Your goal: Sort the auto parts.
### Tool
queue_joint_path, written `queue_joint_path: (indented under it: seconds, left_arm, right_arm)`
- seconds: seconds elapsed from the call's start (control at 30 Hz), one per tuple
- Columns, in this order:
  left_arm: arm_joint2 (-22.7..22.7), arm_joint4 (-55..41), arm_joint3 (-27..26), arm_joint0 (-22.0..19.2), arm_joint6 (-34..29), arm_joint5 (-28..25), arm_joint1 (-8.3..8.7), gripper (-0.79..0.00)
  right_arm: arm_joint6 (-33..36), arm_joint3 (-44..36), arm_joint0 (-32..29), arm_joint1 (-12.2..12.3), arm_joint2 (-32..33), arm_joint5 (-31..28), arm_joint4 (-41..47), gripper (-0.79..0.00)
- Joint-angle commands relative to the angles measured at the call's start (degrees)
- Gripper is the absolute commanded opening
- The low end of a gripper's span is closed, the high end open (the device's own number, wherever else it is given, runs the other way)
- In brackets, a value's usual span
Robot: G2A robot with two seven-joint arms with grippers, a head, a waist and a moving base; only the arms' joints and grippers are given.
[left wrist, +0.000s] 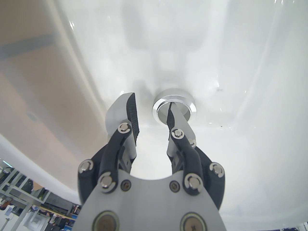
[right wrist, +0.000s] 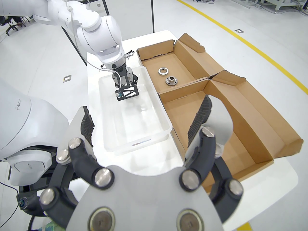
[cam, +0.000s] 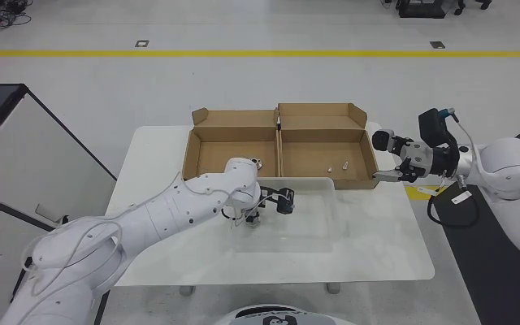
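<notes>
Item: chrome ring (left wrist: 179, 96), lying flat on the floor of the clear tray (left wrist: 168, 25).
Left claw (left wrist: 151, 102): spread. One fingertip (left wrist: 170, 117) down inside the ring's bore, the other outside the rim and apart from it. Ring wall between the two, not yet pinched.
Tray position: on the white tabletop (cam: 382, 244), just in front of two open cardboard boxes.
Left box (cam: 236, 134): a second ring (right wrist: 163, 71) and a flanged hub (right wrist: 171, 80) on its floor, near each other but apart.
Right box (cam: 321, 134): two small pale parts (cam: 345, 164) on its floor, too small to name.
Right claw (right wrist: 146, 104): spread, pinching nothing, held above the outer end of the right box.
Step in hand: by judgement, the grasp of the chrome ring for its pick from the tray. Grip placed but not closed.
Next move calls for: closing across the ring wall, then a straight lift high enough to pass the tray's wall. After that, a carry to a box, most likely the left one, given the like ring already there.
Care needed: thin, polished wall, so likely to slip or tip under an off-centre squeeze.
</notes>
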Motion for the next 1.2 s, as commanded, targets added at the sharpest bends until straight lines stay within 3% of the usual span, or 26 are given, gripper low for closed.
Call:
queue_joint_path:
  seconds: [0.0,0.3,0.87,0.93,1.0,1.17]
  left_arm:
    - [0.00,-0.08,0.34,-0.14,0.12,-0.11,-0.28,-0.468]
    - [0.00,0.14,1.57,-0.33,0.93,-0.93,-1.56,-0.489]
    - [0.00,0.78,3.63,0.28,1.59,-1.58,-2.47,-0.551]
    - [0.00,0.87,3.97,0.36,1.87,-1.86,-2.62,-0.640]
    - [0.00,0.98,4.39,0.38,2.16,-2.16,-2.77,-0.785]
    - [0.00,1.16,5.39,0.47,2.63,-2.63,-3.10,-0.785]
  right_arm:
    - [0.00,0.00,0.00,0.00,0.00,0.00,0.00,0.000]
    - [0.00,0.00,0.00,0.00,0.00,0.00,0.00,0.000]
    - [0.00,0.00,0.00,0.00,0.00,0.00,0.00,0.000]
    - [0.00,0.00,0.00,0.00,0.00,0.00,0.00,0.000]
    - [0.00,0.00,0.00,0.00,0.00,0.00,0.00,0.000]
    - [0.00,0.00,0.00,0.00,0.00,0.00,0.00,0.000]
